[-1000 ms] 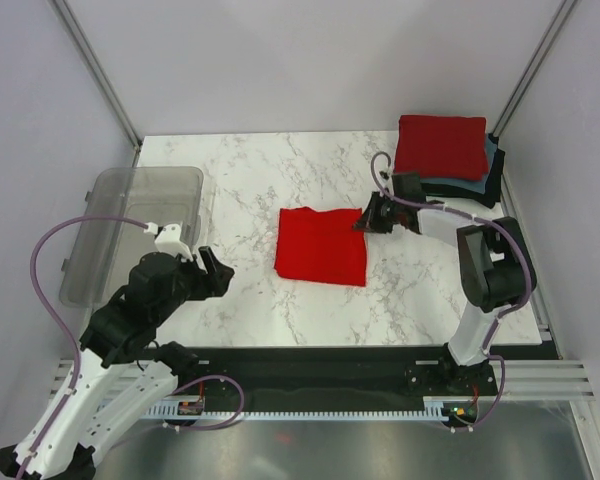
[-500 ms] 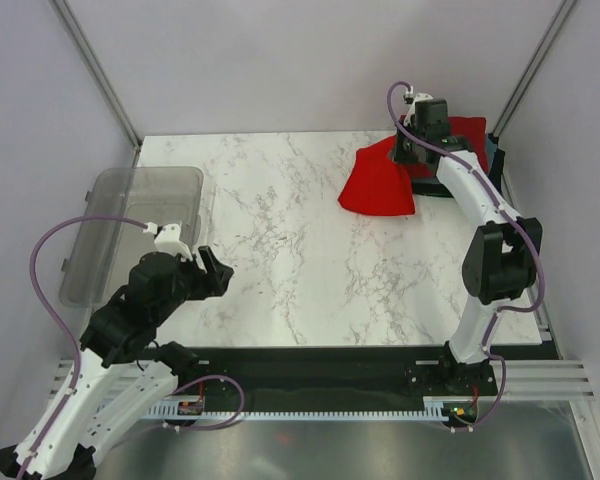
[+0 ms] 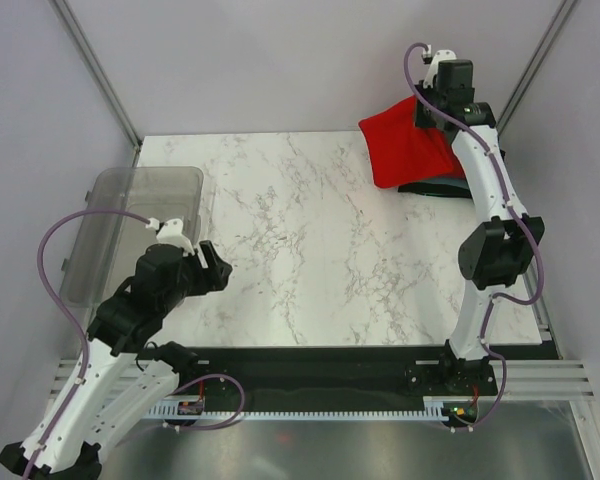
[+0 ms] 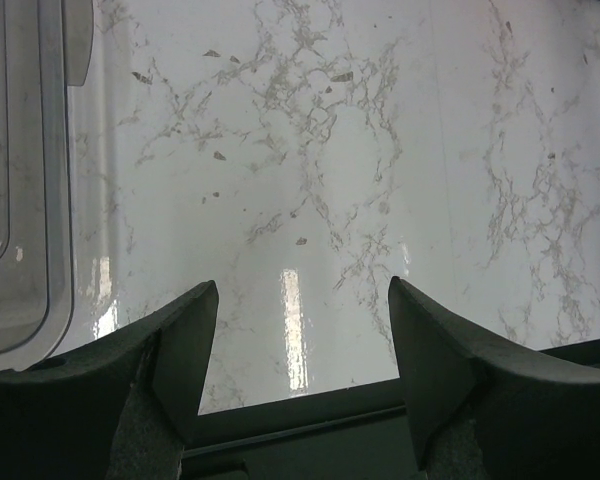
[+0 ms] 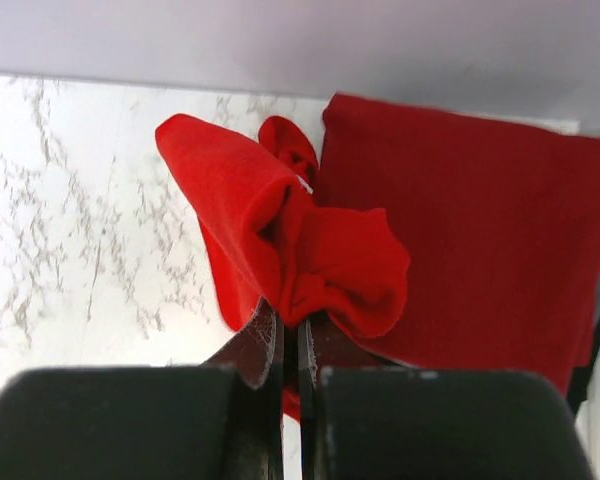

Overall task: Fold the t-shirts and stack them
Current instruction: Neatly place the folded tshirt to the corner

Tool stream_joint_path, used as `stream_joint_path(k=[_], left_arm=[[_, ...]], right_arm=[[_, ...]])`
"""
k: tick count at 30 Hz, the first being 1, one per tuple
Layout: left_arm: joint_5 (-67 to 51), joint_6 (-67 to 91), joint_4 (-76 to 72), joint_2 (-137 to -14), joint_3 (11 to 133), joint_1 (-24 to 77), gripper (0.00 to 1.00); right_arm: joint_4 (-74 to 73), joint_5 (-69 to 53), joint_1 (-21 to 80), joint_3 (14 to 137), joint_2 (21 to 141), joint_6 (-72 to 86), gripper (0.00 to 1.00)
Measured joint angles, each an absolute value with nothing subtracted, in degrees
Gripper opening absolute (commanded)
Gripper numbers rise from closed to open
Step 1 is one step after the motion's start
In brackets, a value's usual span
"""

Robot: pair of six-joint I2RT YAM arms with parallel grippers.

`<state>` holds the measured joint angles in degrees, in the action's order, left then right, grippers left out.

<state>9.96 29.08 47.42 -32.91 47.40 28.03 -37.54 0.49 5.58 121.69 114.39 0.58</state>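
1. Cloth hangs from the right end effector, whose jaws are clamped together on a bunched fold of a bright red t-shirt.
2. Seen from above, this held t-shirt is lifted off the table and dangles over the far right corner. The right arm stretches up and away from its base.
3. The wrist view shows the gripped cloth crumpled into loose, rounded folds, not spread flat.
4. A folded red t-shirt lies flat at the far right corner of the table, behind and to the right of the hanging one.
5. A dark t-shirt lies at the same corner, and its edge shows just below the hanging cloth in the overhead view.
6. From overhead the hanging t-shirt covers most of the folded ones. Whether it touches them cannot be told.
7. The left end effector hovers with its fingers well apart and nothing between them. Bare marble shows beneath the gap.
8. It sits toward the near left part of the table, just beside a clear grey plastic bin.
9. The bin rests along the table's left edge, well apart from the t-shirts.
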Motion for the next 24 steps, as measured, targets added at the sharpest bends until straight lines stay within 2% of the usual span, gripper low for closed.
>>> stream_joint_path(k=[7, 24], left_arm=[[9.89, 29.08, 47.40, -33.34, 47.40, 26.74, 0.76], [9.72, 29.08, 47.40, -34.63, 47.40, 26.04, 0.76]], right_arm=[[-38.68, 0.30, 1.83, 129.56, 116.31, 0.12, 0.00], [-39.13, -5.34, -4.47, 133.16, 124.16, 0.03, 0.00]])
